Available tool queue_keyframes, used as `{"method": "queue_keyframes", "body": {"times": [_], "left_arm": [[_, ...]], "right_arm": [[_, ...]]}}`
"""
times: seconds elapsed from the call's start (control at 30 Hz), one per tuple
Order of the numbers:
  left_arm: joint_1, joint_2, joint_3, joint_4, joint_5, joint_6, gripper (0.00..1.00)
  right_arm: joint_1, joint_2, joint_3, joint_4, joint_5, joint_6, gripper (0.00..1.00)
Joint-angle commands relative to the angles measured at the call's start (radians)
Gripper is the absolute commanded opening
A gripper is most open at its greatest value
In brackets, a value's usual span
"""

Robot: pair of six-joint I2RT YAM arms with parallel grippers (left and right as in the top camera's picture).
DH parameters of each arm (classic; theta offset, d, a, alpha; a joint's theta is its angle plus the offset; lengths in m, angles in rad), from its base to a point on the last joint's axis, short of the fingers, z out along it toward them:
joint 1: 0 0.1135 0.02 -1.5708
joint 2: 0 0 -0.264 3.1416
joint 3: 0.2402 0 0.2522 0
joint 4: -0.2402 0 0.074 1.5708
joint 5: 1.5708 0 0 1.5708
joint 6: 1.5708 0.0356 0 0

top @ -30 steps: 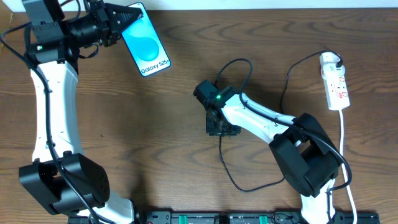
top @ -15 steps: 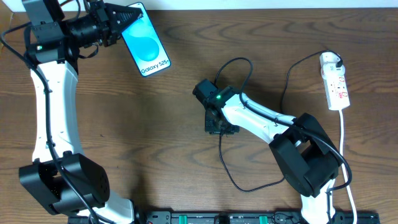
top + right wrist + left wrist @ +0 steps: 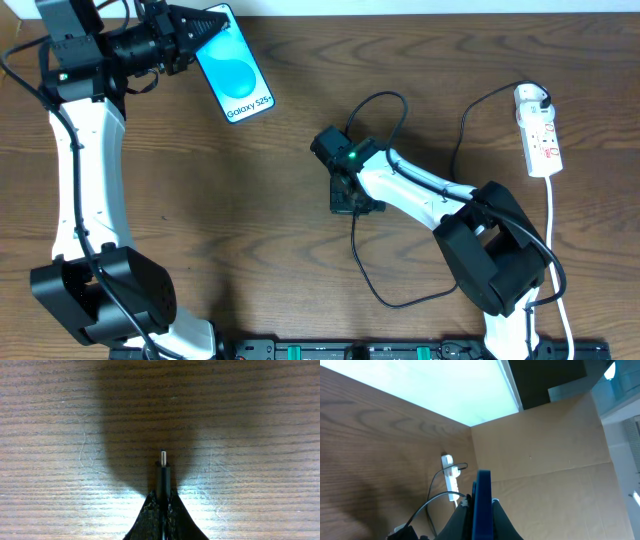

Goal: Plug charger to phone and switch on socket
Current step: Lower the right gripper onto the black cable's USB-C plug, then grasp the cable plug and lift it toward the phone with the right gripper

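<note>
The phone (image 3: pixel 238 68), its blue screen up, is held at the far left with my left gripper (image 3: pixel 203 30) shut on its upper end. The left wrist view has the phone (image 3: pixel 483 495) edge-on between the fingers (image 3: pixel 461 519). At the table's middle my right gripper (image 3: pixel 346 198) points down and is shut on the charger (image 3: pixel 368 270), a thin black cable looping toward the front. In the right wrist view the charger plug (image 3: pixel 163 471) sticks out past the gripper (image 3: pixel 163 497), its metal tip bare above the wood. The white socket (image 3: pixel 539 132) lies at the far right.
A white lead (image 3: pixel 553 240) runs from the socket toward the front edge. A black rail (image 3: pixel 400 350) lines the front of the table. The left wrist view shows a brown cardboard wall (image 3: pixel 545 450) beyond the table, with the socket (image 3: pixel 451 473) far off.
My right gripper's jaws have closed onto the charger plug. Both arms and the phone stay where they were.
</note>
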Motion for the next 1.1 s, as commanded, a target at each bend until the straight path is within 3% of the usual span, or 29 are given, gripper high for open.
{"method": "queue_keyframes", "body": {"times": [0.0,0.1,0.17,0.4,0.73,1.07], "left_arm": [[0.004,-0.011,0.016,0.005,0.039,0.000,0.08],[0.008,-0.011,0.016,0.006,0.039,-0.001,0.07],[0.013,-0.011,0.016,0.025,0.066,-0.037,0.07],[0.019,-0.011,0.016,0.227,0.143,-0.148,0.07],[0.030,-0.011,0.016,0.445,0.130,-0.292,0.07],[0.048,-0.011,0.016,0.634,0.027,-0.439,0.07]], "right_arm": [[-0.027,0.018,0.015,0.009,-0.097,-0.055,0.01],[-0.066,0.018,0.020,0.081,-0.331,-0.204,0.01],[-0.104,0.018,0.020,0.198,-0.660,-0.342,0.01],[-0.156,0.018,0.020,0.577,-1.236,-0.368,0.01],[-0.159,0.018,0.020,1.035,-1.432,-0.118,0.01],[-0.171,0.018,0.020,1.590,-1.427,0.290,0.01]]}}
